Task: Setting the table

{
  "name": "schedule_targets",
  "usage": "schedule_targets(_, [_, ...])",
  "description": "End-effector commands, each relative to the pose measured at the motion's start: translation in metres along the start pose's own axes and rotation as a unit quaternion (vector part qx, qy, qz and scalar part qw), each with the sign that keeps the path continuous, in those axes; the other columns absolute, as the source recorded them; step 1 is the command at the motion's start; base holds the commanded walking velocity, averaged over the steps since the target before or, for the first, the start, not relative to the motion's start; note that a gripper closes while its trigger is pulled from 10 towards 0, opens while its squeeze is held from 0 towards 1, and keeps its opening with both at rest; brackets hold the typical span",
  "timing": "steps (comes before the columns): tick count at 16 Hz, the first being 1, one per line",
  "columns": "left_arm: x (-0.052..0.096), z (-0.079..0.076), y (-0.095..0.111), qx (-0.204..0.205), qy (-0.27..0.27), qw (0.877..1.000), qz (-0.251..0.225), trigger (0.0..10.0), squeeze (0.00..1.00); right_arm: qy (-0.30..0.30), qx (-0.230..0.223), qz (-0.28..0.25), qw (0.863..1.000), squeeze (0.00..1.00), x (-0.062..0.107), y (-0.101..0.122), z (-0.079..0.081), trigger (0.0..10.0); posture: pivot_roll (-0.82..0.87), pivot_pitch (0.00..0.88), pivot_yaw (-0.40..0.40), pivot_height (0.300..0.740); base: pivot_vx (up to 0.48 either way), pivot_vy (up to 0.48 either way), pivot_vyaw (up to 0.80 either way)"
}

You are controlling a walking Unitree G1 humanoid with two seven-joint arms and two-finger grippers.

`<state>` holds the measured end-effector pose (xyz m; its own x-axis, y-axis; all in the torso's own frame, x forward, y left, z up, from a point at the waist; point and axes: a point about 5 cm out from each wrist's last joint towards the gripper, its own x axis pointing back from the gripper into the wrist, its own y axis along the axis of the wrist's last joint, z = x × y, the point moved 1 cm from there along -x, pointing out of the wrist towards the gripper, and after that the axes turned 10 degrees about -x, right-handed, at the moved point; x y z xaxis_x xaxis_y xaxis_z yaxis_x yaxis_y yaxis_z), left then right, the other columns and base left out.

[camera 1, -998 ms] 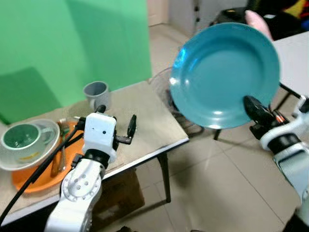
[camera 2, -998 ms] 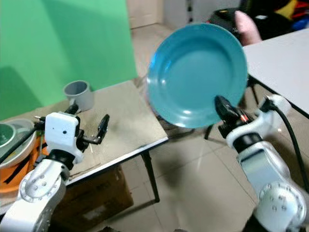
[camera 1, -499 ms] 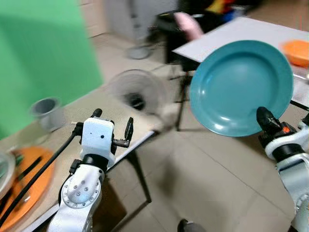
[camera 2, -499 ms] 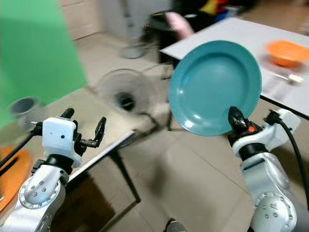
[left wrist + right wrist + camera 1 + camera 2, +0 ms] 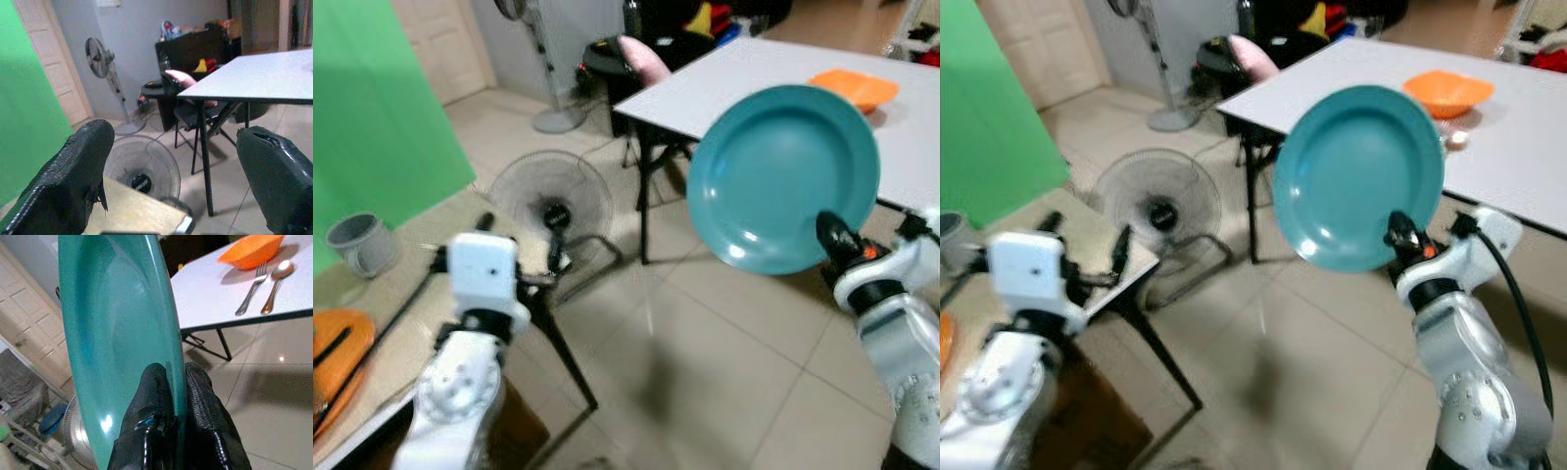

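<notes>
The teal plate (image 5: 783,176) stands on edge in the air over bare tiled floor (image 5: 724,372), its hollow face toward the camera, lower rim clamped by the right gripper (image 5: 177,396). Its top overlaps the white table (image 5: 1518,127) edge. The left gripper (image 5: 176,161) hangs spread apart, holding nothing.

- plate (image 5: 781,176): teal, smooth, glossy, highlights near the rim at 7 o'clock
- right gripper (image 5: 177,404): fingers clamped on the plate edge, black, finely textured rubbery skin
- left gripper (image 5: 171,181): fingers spread apart, same pebbled black, matt
- white table (image 5: 1528,147): smooth, matt top
- fork (image 5: 250,294) and spoon (image 5: 277,281): shiny metal
- orange bowl (image 5: 1447,92): plastic-looking, smooth
- floor (image 5: 705,343): glossy tile
- fan (image 5: 551,206): wire-metal grille
</notes>
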<state>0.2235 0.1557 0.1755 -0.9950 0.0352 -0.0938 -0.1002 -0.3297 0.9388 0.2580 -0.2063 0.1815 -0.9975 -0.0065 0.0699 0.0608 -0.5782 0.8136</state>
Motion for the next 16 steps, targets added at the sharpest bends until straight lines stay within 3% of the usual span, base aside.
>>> schedule_targets(1, [0.0, 0.004, -0.003, 0.0, 0.006, 1.0, 0.009, 10.0, 0.0, 0.016, 0.023, 0.0, 1.0, 0.0, 0.0, 0.001, 0.008, 10.0, -0.11, 0.0, 0.08, 0.74, 0.401, 0.0, 0.0])
schedule_targets(10, [-0.004, 0.016, -0.006, -0.005, 0.021, 1.0, 0.012, 10.0, 0.0, 0.068, 0.023, 0.035, 0.997, 0.0, -0.011, -0.014, 0.027, 10.0, -0.1, 0.0, 0.071, 0.74, 0.471, 0.0, 0.0])
schedule_targets(14, [-0.005, 0.02, -0.006, -0.009, 0.021, 1.0, 0.012, 10.0, 0.0, 0.065, 0.011, 0.04, 0.997, 0.0, -0.019, -0.019, 0.032, 10.0, -0.09, 0.0, 0.07, 0.74, 0.48, 0.0, 0.73])
schedule_targets(16, [-0.005, 0.02, -0.006, -0.012, 0.018, 1.0, 0.012, 10.0, 0.0, 0.067, 0.0, 0.035, 0.997, 0.0, -0.022, -0.018, 0.035, 10.0, -0.09, 0.0, 0.069, 0.74, 0.48, 0.0, 0.0])
